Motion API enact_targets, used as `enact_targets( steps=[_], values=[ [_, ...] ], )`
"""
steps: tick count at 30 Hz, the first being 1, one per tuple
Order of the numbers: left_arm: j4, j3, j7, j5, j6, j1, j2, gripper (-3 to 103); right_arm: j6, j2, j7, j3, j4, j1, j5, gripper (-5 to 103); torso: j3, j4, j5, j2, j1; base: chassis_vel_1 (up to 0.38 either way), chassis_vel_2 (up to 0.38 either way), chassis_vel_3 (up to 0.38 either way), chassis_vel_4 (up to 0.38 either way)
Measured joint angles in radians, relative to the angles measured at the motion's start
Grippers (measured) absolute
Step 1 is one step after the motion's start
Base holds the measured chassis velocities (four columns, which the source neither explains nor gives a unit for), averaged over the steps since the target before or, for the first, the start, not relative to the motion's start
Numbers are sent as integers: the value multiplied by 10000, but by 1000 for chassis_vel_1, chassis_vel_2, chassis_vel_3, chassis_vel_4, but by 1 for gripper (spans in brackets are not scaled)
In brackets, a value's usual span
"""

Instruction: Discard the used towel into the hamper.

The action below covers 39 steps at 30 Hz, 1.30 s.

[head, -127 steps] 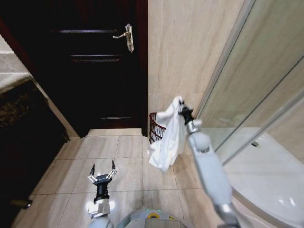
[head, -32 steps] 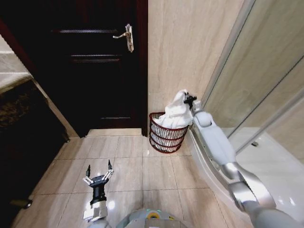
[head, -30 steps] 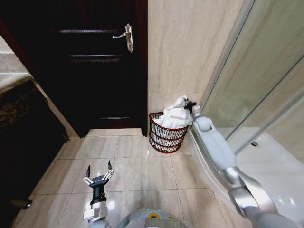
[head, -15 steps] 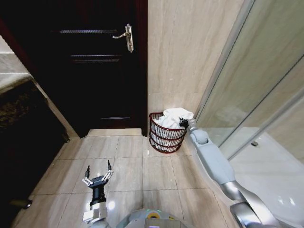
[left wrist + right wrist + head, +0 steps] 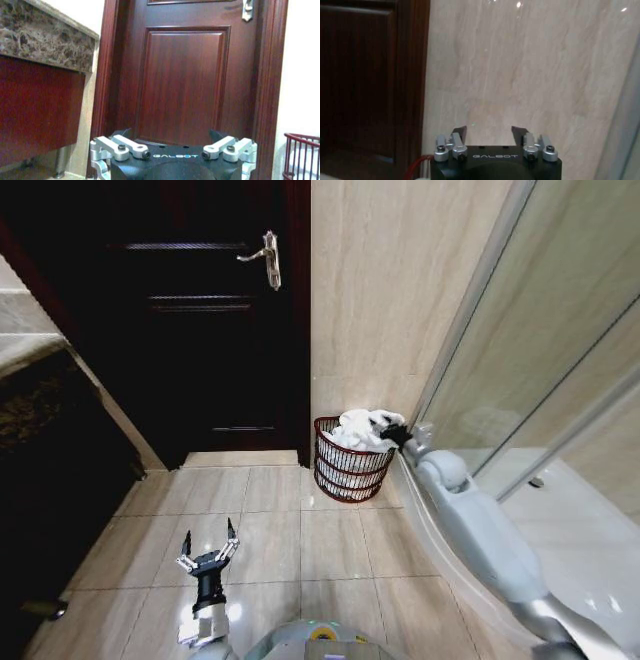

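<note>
The hamper (image 5: 351,459) stands in a corner, hemmed by the tiled wall (image 5: 385,300) behind, the dark door (image 5: 190,320) to its left and the shower glass (image 5: 540,350) to its right. My way in is over the open floor (image 5: 270,540) or from above.

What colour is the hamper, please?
Dark red wire mesh hamper, clearest in the head view.

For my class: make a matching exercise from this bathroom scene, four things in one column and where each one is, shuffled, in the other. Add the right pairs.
Things:
1. towel
2. hamper
3. left tool
4. right tool

Places:
A. low over the floor tiles, fingers spread
B. heaped inside the wire basket
C. at the basket's rim, by the shower glass
D. on the floor beside the dark door

Pairs: 1-B, 2-D, 3-A, 4-C
</note>
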State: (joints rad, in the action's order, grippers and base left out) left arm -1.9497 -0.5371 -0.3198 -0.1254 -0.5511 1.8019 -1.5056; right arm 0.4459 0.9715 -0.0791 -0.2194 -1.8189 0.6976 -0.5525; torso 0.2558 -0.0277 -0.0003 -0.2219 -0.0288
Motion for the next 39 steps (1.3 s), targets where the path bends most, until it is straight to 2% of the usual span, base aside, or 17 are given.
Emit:
enact_targets(
  steps=[2, 3, 5, 6, 7, 9, 11, 14, 24, 31, 39],
  values=[
    [-168, -45, 38, -138, 285, -134, 35, 100, 126, -5, -231, 19, 268, -186, -17, 71, 0, 2, 3, 0, 0, 0, 0, 0, 0],
    [-168, -45, 38, -138, 285, -134, 35, 100, 126, -5, -231, 19, 268, -186, -17, 71, 0, 2, 3, 0, 0, 0, 0, 0, 0],
    [-292, -56, 66, -224, 470, -198, 46, 100, 180, 175, -395, 151, 935, -487, -1, 82, 0, 6, -1, 0, 0, 0, 0, 0, 0],
    [-359, -67, 80, -258, 555, -221, 65, 100, 232, 355, -466, 255, 1477, -718, 53, 82, 1, 2, 5, 1, 0, 0, 0, 0, 0],
    [-451, -97, 91, -267, 611, -228, 78, 100, 321, 715, -532, 403, 2423, -1110, 287, 92, 1, 1, 5, 1, 0, 0, 0, 0, 0],
    [-491, -106, 101, -269, 626, -221, 80, 100, 335, 884, -569, 460, 2866, -1288, 453, 92, 1, -2, 4, 1, -1, 0, 0, 0, 0],
    [-590, -151, 101, -286, 646, -163, 83, 100, 347, 1299, -604, 544, 4070, -1766, 989, 100, 2, -4, 4, 2, -1, 0, 0, 0, 0],
    [-633, -212, 97, -297, 621, -47, 95, 100, 353, 1807, -235, 670, 5673, -2480, 1931, 100, 2, 1, 0, 2, -1, 0, 0, 0, 0],
    [-812, -314, 68, -311, 618, -5, 92, 100, 852, 2411, 297, 1724, 6438, -2910, 2378, 100, 1, 1, 1, 2, -1, 0, 0, 0, 0],
    [-830, -565, 66, -297, 604, 65, 90, 100, 870, 2639, 533, 2078, 6455, -2789, 2449, 100, 0, 3, 2, 1, -1, 0, 0, 0, 0],
    [-739, -558, 66, -209, 511, 103, 11, 100, 1099, 3070, 582, 2515, 6603, -2851, 2099, 100, -1, 3, 0, 1, 0, 0, 0, 0, 0]
  ],
)
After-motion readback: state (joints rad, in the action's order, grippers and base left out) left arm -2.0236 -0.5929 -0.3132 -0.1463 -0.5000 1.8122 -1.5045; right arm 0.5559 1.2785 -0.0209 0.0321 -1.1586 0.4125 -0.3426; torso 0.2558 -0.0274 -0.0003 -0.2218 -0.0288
